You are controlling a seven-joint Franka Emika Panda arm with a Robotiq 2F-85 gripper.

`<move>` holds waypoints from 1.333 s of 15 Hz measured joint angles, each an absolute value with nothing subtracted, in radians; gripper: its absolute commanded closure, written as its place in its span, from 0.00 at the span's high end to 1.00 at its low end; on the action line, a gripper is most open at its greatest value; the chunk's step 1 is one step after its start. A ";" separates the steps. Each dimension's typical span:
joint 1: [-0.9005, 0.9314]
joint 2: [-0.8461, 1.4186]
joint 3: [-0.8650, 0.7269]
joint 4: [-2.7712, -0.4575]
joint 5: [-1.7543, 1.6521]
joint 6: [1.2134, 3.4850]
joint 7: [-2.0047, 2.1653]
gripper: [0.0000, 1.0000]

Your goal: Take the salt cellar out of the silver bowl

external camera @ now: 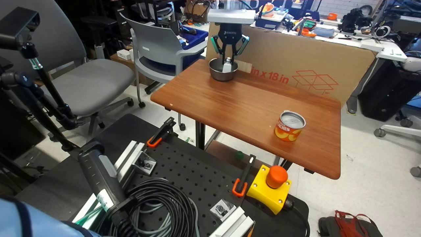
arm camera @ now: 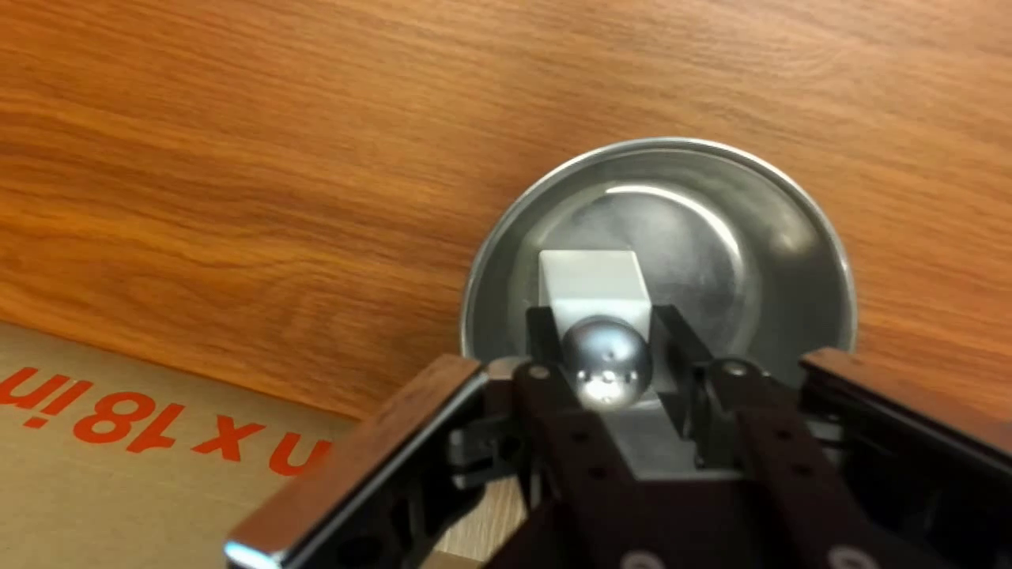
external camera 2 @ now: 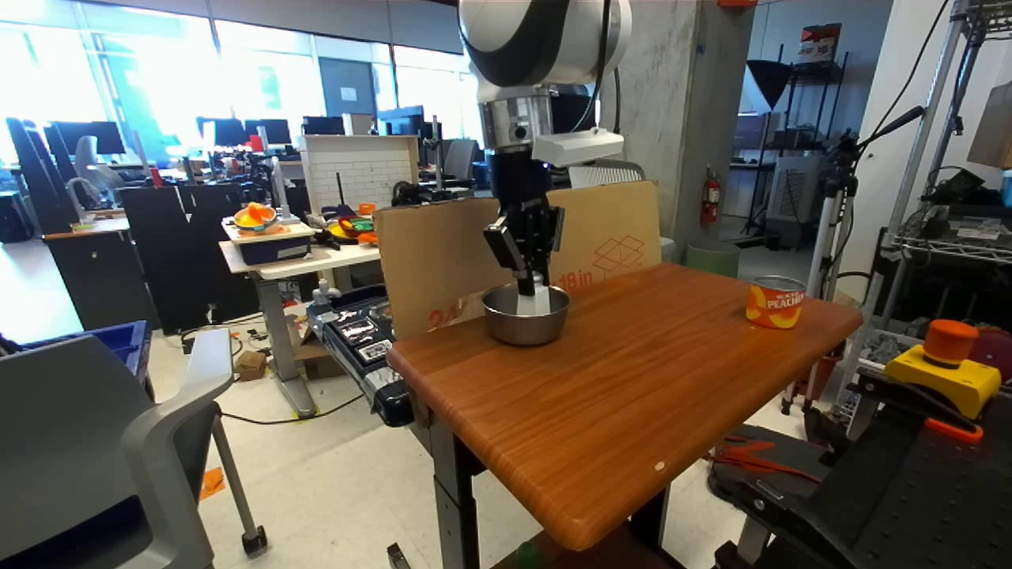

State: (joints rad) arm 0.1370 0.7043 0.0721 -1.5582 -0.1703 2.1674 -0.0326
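The salt cellar is a small pale shaker with a silver domed cap. It stands about upright inside the silver bowl, which shows in both exterior views. In the wrist view the salt cellar is in the left part of the bowl. My gripper points down into the bowl. Its fingertips lie against both sides of the salt cellar near its shoulder, shut on it. I cannot tell whether the salt cellar's base touches the bowl's floor.
The bowl stands at one end of the brown wooden table. A cardboard sheet rises along the table's edge close behind the bowl; it also shows in the wrist view. An orange-labelled peach can stands toward the table's opposite end.
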 measured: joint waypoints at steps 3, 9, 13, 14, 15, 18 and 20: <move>0.139 0.706 0.073 -1.551 -0.171 2.160 -0.051 0.08; 0.140 0.569 0.094 -1.622 -0.177 2.183 -0.133 0.08; 0.136 0.366 0.097 -1.805 -0.178 2.178 -0.143 0.08; 0.130 0.325 0.096 -1.857 -0.178 2.178 -0.144 0.08; 0.124 0.289 0.095 -1.907 -0.178 2.178 -0.146 0.08; 0.100 0.220 0.085 -2.051 -0.178 2.188 -0.149 0.08; 0.079 0.202 0.076 -2.132 -0.178 2.234 -0.149 0.08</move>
State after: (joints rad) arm 0.0791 0.2020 0.0759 -2.1324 -0.1778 2.2336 -0.1489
